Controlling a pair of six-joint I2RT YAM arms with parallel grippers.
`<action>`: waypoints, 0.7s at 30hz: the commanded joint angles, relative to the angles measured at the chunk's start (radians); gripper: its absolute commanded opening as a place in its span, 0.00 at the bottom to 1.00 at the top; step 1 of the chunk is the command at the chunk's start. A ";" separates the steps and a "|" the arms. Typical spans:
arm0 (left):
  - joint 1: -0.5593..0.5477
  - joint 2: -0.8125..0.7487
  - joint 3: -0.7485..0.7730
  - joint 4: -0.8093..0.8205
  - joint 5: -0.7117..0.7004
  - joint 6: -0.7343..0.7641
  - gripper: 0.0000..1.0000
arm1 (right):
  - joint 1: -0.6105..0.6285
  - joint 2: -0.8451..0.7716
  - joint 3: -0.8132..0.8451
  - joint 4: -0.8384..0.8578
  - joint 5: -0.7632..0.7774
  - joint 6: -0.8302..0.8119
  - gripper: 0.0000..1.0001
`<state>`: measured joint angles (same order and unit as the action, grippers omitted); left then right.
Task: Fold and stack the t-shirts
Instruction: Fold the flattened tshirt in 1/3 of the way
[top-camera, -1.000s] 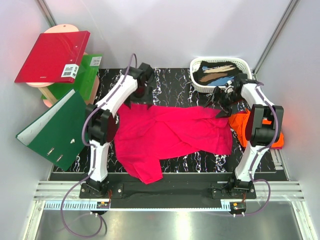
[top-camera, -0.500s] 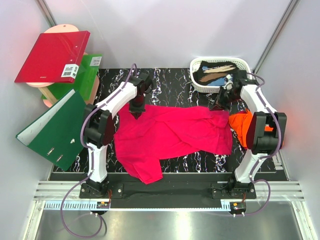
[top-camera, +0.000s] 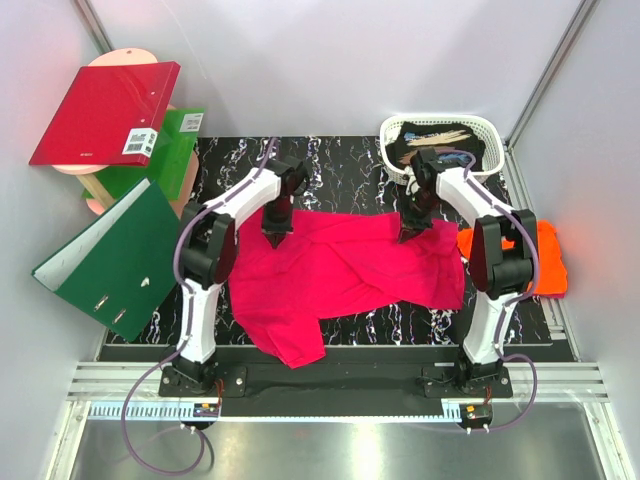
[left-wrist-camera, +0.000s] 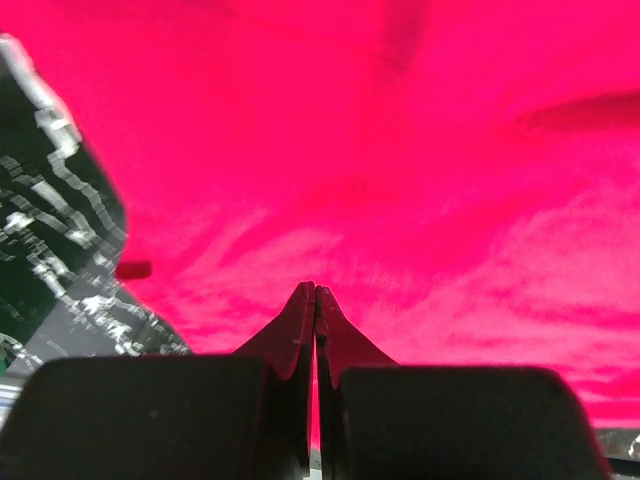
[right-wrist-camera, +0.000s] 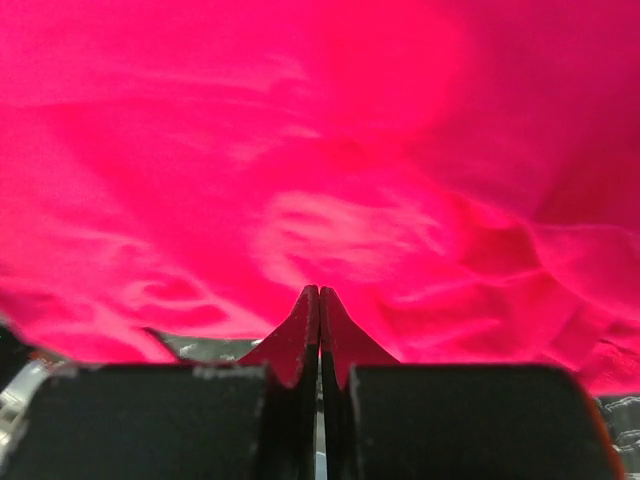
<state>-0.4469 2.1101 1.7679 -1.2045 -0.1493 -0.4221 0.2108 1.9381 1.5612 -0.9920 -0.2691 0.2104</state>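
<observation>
Closed left gripper (top-camera: 274, 236), right gripper (top-camera: 406, 234) point down over magenta t-shirt (top-camera: 340, 268).

Red binder (top-camera: 105, 112) beside green binder (top-camera: 178, 150); white basket (top-camera: 489, 128).

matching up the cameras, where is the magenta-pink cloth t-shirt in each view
top external: the magenta-pink cloth t-shirt lies spread across the middle of the picture.
left wrist: it fills most of the frame, all but the left edge.
right wrist: it fills nearly the whole frame.
shared landmark: the black marbled tabletop, at left in the left wrist view, a small patch at lower left in the right wrist view.
</observation>
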 joint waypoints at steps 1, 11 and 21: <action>-0.001 0.085 0.082 -0.021 0.063 0.006 0.00 | 0.015 0.047 -0.015 -0.034 0.097 -0.013 0.00; 0.013 0.226 0.218 -0.085 0.111 -0.023 0.00 | 0.055 0.254 0.135 -0.085 0.270 0.021 0.00; 0.080 0.277 0.265 -0.110 0.100 -0.153 0.00 | 0.073 0.384 0.355 -0.125 0.484 0.023 0.00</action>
<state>-0.4007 2.3604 1.9823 -1.2915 -0.0498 -0.5034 0.2794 2.2856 1.8385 -1.1492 0.0662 0.2249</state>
